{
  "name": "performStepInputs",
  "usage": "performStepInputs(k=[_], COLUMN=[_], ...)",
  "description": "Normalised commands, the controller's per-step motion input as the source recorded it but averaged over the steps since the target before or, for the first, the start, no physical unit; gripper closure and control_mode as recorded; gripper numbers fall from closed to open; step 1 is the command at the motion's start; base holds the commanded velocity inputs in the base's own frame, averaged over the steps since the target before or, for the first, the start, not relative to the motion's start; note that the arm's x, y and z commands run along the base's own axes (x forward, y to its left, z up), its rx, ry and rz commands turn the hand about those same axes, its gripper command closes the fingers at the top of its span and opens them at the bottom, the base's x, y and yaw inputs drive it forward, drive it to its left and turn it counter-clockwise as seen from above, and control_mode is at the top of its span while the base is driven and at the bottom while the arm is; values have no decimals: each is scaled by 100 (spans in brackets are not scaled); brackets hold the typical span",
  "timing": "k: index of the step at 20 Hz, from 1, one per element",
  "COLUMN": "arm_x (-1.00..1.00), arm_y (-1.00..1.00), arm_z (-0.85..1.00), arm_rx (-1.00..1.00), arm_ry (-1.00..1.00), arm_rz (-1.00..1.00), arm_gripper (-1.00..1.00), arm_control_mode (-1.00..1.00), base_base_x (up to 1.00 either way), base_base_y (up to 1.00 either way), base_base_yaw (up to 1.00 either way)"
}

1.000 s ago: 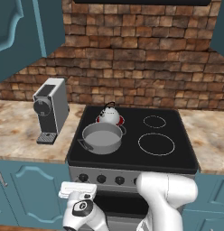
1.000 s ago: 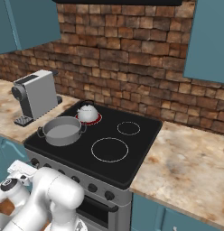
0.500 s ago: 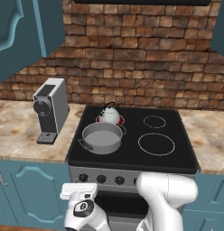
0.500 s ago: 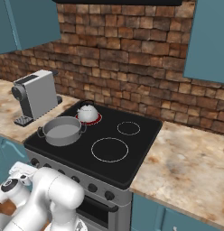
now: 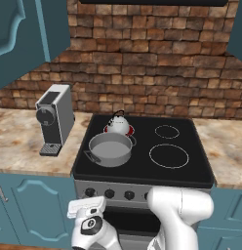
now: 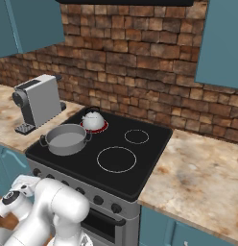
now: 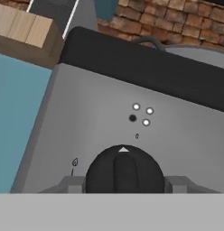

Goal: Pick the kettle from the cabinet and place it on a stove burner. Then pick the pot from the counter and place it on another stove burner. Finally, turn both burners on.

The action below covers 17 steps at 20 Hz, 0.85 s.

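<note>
Left base view: on the glossy black cooktop [image 5: 191,168], kettle [image 5: 118,124] standing upright on the rear-left burner [image 5: 130,130], that ring glowing red around its foot; grey pot [image 5: 110,149] directly at 6 o'clock of the kettle, on the front-left burner, just beside the kettle, contact between them impossible to tell. At 3 o'clock of the kettle, a small white ring [image 5: 167,131], bare; at 3 o'clock of the pot, the largest ring [image 5: 169,156], bare too. Coffee machine [image 5: 55,118] on the marbled worktop [image 5: 15,146], at 9 o'clock of the stove, well apart from the pot. Row of black knobs [image 5: 110,194] along the grey front panel, with the white wrist and gripper [image 5: 87,207] low in front of the panel's left end. Teal wall cabinet [image 5: 30,34] at upper left, door swung open. Right base view: same layout, kettle [image 6: 92,119] on the red ring, pot [image 6: 66,139] at 7 o'clock of it, nearer the stove's front edge. Hand view: gripper [image 7: 124,182] set around one black knob [image 7: 124,173], a grey finger [image 7: 68,184] showing on either side of it; knob's white pointer at 12 o'clock, jaws partly spread, whether the pads actually press the knob not possible to tell.
</note>
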Motion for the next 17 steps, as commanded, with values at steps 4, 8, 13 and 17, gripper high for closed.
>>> performStepInputs(k=[4,8,13,17], arm_x=[0,0,0,0], arm_y=[0,0,0,0], arm_z=[0,0,0,0], arm_rx=[-18,-17,-17,-15], arm_ry=[4,5,5,8], arm_rz=[0,0,0,0], arm_gripper=[100,100,100,100], arm_control_mode=[-100,-100,-100,-100], base_base_x=[0,0,0,0], base_base_y=[0,0,0,0], base_base_yaw=[0,0,0,0])
